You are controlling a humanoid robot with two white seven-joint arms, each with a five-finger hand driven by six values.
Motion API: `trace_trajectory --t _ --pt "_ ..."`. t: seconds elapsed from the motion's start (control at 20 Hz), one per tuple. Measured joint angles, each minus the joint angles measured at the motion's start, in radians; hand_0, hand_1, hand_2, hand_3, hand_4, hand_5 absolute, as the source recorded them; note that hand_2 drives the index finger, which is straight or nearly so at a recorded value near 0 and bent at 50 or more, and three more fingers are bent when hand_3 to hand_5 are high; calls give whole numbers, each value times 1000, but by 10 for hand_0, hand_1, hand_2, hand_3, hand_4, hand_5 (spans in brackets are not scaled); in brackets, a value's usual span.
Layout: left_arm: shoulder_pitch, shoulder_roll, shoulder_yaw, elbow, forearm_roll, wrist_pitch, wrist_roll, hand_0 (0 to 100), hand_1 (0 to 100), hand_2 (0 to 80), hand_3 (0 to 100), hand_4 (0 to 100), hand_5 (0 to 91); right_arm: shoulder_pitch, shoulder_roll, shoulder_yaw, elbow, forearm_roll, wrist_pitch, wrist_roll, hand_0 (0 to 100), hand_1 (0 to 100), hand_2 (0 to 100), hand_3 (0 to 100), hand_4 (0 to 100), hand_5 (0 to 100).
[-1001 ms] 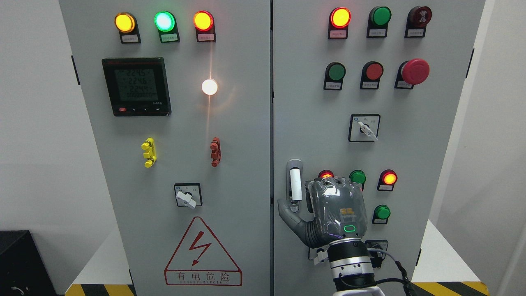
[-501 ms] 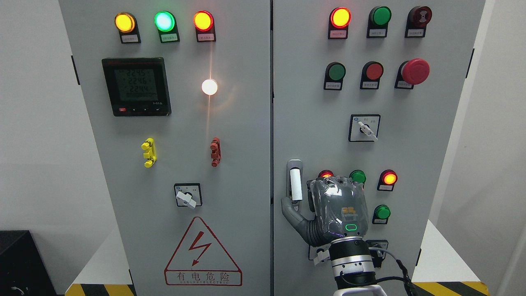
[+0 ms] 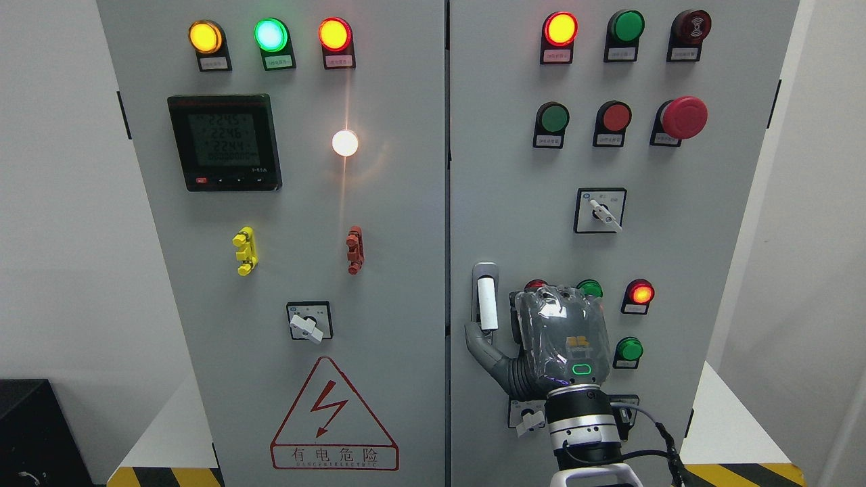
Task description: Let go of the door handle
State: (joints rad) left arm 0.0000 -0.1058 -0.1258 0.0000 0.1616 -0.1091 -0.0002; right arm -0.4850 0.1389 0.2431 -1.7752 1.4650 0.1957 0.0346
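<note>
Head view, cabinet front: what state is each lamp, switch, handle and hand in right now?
Left door top lamps: amber, green, orange, all lit.
White lamp: lit.
Meter: display on.
Right door red lamp: lit.
Green lamp beside it: unlit.
Emergency stop: whether pressed cannot be told.
Selector switch: pointing lower right.
Door handle: upright, doors closed.
Right hand: beside handle, thumb under it, grip hidden.

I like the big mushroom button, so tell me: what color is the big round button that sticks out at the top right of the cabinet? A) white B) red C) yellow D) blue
B: the big mushroom button on the right door is plainly red, sitting right of a flat red button.
</note>
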Motion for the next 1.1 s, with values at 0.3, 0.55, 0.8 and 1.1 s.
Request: trace_trajectory --t 0.3,0.55,0.8,1.1 --pt "0 0 0 0 0 0 0 120 556 0 0 0 0 -3 0 -3 2 0 0 0 328 348 941 1000 1000 1000" --pt "0 0 0 0 0 0 0 120 556 0 0 0 0 -3 0 -5 3 0 0 0 352 358 940 1000 1000 1000" --pt "0 0 0 0 0 0 0 120 556 0 0 0 0 -4 0 -6 4 0 6 0 388 371 940 1000 1000 1000" --pt "0 0 0 0 0 0 0 120 556 0 0 0 0 -2 1 -6 4 -1 7 -8 418 367 939 1000 1000 1000"
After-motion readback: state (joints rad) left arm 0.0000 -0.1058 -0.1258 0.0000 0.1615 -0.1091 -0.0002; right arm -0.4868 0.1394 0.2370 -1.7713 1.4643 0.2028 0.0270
